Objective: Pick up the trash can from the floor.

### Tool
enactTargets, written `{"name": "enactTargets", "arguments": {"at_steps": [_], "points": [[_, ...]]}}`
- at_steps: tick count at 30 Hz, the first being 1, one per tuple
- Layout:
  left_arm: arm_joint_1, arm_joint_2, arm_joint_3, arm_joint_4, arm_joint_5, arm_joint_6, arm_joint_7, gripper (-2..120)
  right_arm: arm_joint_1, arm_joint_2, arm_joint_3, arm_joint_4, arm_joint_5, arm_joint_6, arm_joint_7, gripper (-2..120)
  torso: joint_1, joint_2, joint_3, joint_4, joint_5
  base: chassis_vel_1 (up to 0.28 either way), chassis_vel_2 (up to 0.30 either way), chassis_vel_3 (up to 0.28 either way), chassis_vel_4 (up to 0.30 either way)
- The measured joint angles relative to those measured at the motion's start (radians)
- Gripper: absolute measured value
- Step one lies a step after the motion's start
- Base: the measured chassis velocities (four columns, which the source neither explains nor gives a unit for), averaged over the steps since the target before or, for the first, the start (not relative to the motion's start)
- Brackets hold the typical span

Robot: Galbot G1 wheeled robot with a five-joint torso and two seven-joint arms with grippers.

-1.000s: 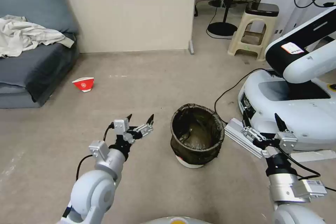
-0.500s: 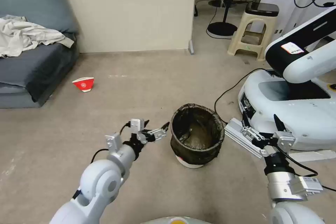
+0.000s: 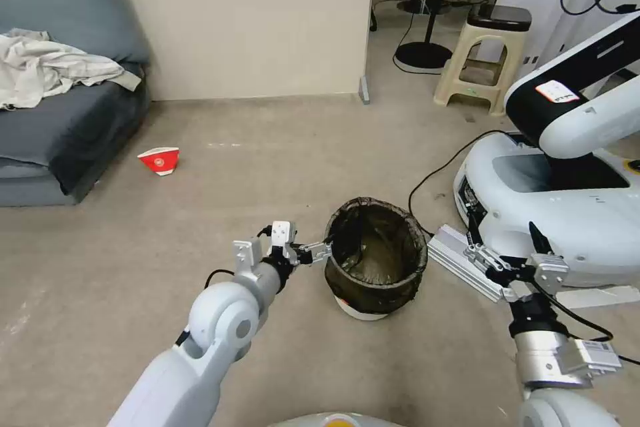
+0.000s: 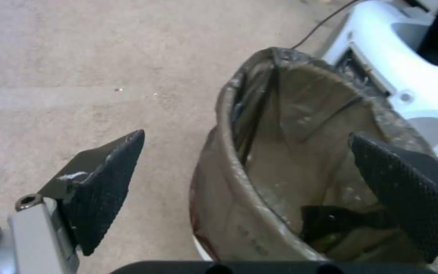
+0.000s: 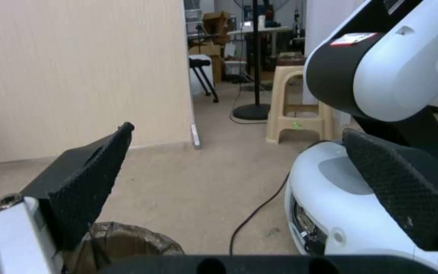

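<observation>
- Left arm is reaching forward and low, left gripper [image 3: 319, 250] sitting at the left rim of the small round trash can lined with a dark brownish-black plastic bag [image 3: 375, 255].
- Its jaws are standing wide, straddling the rim: one finger outside over the floor, one inside the bag (wrist view).
- The can is standing upright on the smooth beige-grey floor [image 3: 280, 167], centre, white base showing.
- Right gripper [image 3: 508, 245] is hovering right of the can, well apart, jaws wide, holding nothing.
- No readable writing.
</observation>
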Motion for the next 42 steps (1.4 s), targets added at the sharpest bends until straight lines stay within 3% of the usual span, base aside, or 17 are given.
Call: {"name": "enactTargets", "arguments": {"at_steps": [11,27,42], "points": [[-0.122,-0.002,0.076,0.076,-0.046,0.025,-0.075,100,0.003,-0.006,0.0,-0.006,0.002,-0.002,0.001,100,0.0,0.0,0.0,0.0,0.0,0.0,0.0,0.0,0.0],[-0.275,-0.003,0.193,0.232,-0.086,0.026,-0.113,100,0.012,-0.007,0.009,-0.025,0.007,-0.004,0.007,100,0.0,0.0,0.0,0.0,0.0,0.0,0.0,0.0,0.0],[-0.328,0.007,0.234,0.303,-0.122,0.05,-0.146,99,0.008,-0.006,0.009,-0.025,0.006,-0.004,0.008,100,0.0,0.0,0.0,0.0001,-0.0001,0.0,0.0,0.0,0.0]]}}
